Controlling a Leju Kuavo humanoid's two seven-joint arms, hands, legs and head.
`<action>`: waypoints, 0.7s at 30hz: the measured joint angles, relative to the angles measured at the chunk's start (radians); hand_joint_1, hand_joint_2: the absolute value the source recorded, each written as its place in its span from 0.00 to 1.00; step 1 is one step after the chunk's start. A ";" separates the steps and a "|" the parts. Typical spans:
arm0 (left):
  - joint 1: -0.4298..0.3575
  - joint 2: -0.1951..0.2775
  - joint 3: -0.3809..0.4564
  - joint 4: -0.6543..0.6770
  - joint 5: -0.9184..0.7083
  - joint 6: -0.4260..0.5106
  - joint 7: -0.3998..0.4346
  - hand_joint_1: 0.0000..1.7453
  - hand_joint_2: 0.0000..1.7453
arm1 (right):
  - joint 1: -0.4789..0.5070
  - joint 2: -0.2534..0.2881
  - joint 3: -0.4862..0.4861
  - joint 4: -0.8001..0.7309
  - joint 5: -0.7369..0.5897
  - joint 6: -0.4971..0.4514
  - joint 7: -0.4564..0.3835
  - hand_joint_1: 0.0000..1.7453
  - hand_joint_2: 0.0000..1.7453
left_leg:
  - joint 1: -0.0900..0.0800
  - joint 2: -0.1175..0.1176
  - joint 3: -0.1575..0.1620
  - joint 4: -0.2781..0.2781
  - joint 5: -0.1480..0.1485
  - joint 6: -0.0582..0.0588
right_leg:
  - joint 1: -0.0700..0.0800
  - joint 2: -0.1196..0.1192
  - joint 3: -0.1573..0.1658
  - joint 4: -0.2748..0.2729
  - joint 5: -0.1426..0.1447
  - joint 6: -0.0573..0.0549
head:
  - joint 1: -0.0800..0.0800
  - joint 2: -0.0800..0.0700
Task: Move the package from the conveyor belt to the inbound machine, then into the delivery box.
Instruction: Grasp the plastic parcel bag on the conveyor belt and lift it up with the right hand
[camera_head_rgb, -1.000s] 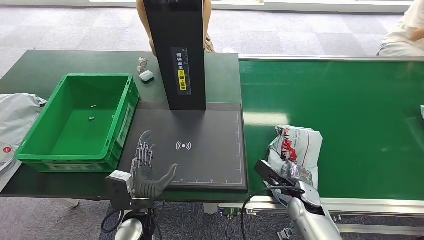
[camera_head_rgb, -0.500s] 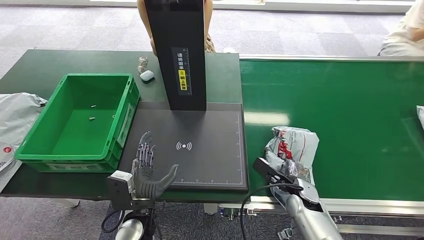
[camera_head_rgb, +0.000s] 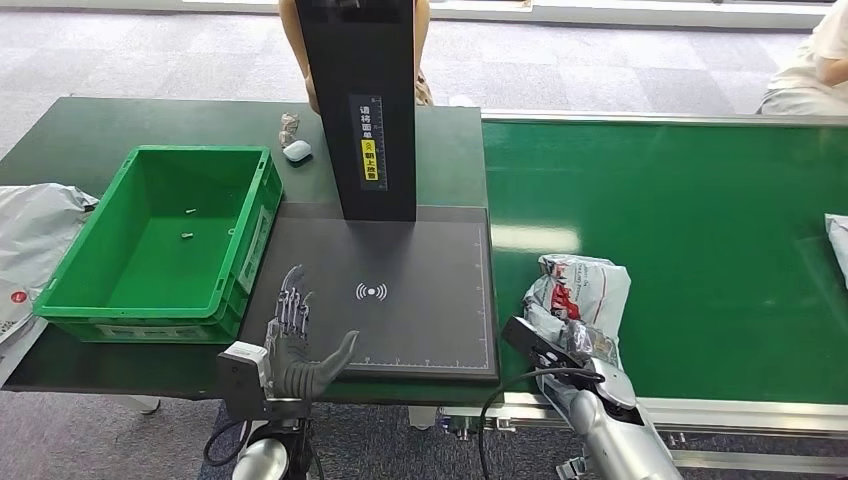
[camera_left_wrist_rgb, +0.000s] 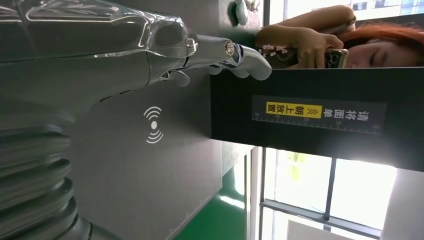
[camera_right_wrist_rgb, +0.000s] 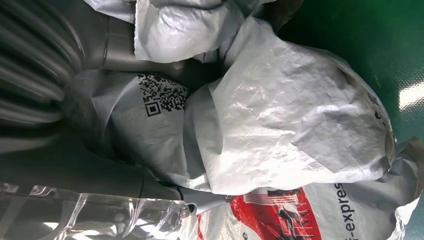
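Where package (camera_head_rgb: 585, 290) lies, green belt (camera_head_rgb: 700, 220).

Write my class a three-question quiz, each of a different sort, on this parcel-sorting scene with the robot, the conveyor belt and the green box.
1. True or false: the package already lies on the black pad of the inbound machine.
2. Which hand is on the package? A) left hand B) right hand C) both
3. Fill in: the green delivery box stands to the robot's ____ of the inbound machine.

Key
1. False: it still lies on the conveyor belt.
2. B: the right wrist view shows it gripping the white bag; the left hand hovers open at the pad's near edge.
3. left
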 joint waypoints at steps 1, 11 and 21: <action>0.000 0.001 -0.001 0.001 0.002 -0.001 0.000 0.00 1.00 | 0.001 0.000 0.000 -0.001 -0.004 -0.003 -0.007 1.00 1.00 | 0.000 0.000 0.000 0.000 0.000 0.000 | 0.000 0.000 0.000 0.000 0.000 0.000 | 0.000 0.000; 0.012 0.014 -0.005 0.000 0.013 -0.007 -0.013 0.00 1.00 | 0.067 0.007 -0.052 -0.116 -0.265 -0.315 -0.326 1.00 1.00 | -0.001 0.001 -0.009 0.000 0.001 0.001 | 0.000 0.000 -0.007 0.000 0.010 0.000 | 0.000 0.000; -0.001 0.017 -0.005 0.004 0.024 -0.020 -0.035 0.00 1.00 | 0.127 0.041 -0.124 -0.319 -0.683 -0.329 -0.623 1.00 1.00 | 0.000 0.006 -0.010 -0.001 -0.001 -0.001 | 0.001 0.004 -0.011 0.001 0.009 -0.003 | 0.000 0.000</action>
